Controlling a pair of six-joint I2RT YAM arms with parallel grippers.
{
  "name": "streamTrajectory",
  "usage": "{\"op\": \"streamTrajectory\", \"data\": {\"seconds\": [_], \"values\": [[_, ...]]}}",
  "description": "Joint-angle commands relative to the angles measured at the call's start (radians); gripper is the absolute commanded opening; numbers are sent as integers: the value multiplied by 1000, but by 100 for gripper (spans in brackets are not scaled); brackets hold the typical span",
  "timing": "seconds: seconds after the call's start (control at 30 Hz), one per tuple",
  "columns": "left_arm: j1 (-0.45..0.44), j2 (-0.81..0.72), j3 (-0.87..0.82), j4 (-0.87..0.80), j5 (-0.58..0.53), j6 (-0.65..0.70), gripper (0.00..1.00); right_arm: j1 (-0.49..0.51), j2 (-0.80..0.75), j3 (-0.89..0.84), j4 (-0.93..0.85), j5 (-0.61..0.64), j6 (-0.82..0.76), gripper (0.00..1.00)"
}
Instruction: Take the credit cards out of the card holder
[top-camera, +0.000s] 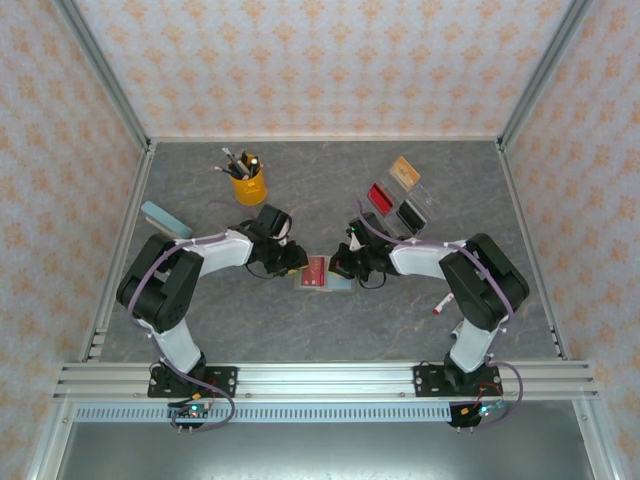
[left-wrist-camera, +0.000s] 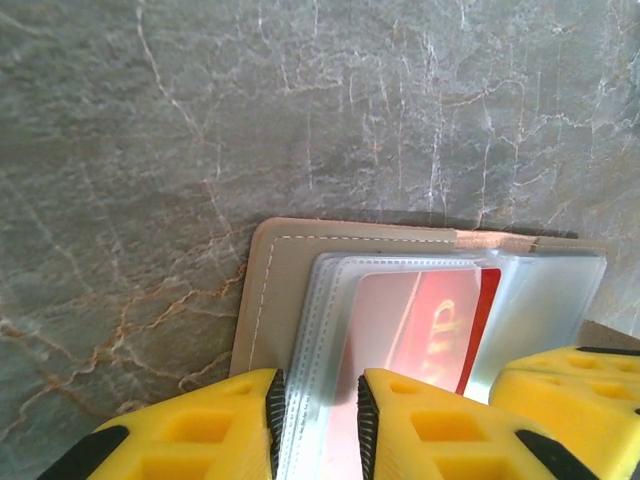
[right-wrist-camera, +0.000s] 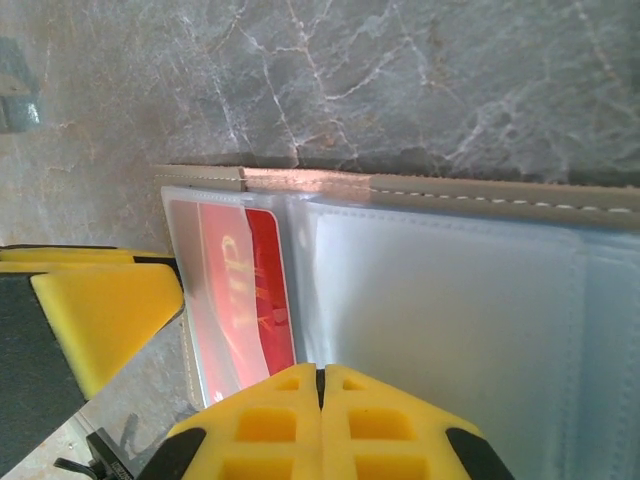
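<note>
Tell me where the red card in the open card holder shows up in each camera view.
Top external: red card at picture centre, in the card holder's left half.
Left wrist: lower right of centre, under a clear sleeve.
Right wrist: lower left, under a clear sleeve.
Shared landmark: the holder's stitched tan edge.

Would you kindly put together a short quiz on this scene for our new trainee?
1. True or false: the card holder lies folded shut.
2. Which colour is the card in its clear slot? A black, B red, C tan-orange.
3. Fill in: the right fingers are ____ (open or shut).
Key: 1 false; 2 B; 3 shut.
</note>
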Motion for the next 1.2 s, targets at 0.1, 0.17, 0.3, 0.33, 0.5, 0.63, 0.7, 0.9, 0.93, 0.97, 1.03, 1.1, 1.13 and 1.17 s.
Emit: {"op": "streamTrajectory", "data": {"seconds": [0.1,0.17,0.3,0.33,0.5,0.63,0.7,0.9,0.93,0.97,1.03,1.1,1.13,1.17], "values": [[-6,-47,7,-24,14,31,22,-3,-10,2,21,-73,-45,3],[-5,-40,10,-28,17,34,20,-3,-4,11,16,-84,-55,10],[-7,-16,9,-31,19,34,15,-3,12,27,-12,-68,-62,22],[-5,-9,8,-33,16,32,14,-3,15,27,-14,-60,-59,23],[-6,23,3,-44,6,25,11,-3,36,30,-17,-52,-57,23],[-6,38,-4,-53,-11,23,9,-1,52,39,-16,-56,-57,23],[-6,43,-8,-54,-16,24,8,-2,59,39,-2,-71,-53,22],[-7,54,-31,-43,-21,21,7,-2,84,50,18,-90,-39,15],[-6,54,-35,-42,-21,20,7,-2,85,50,19,-91,-39,14],[-6,54,-39,-37,-21,19,7,-2,85,50,19,-87,-38,11],[-6,53,-44,-37,-23,19,7,-2,80,48,17,-81,-38,7],[-5,48,-38,-47,-32,23,7,-3,68,43,8,-70,-42,2],[-6,44,-34,-53,-34,25,8,-3,59,40,-1,-63,-46,1],[-7,38,-27,-61,-36,28,8,-6,49,36,-11,-54,-50,0]]}}
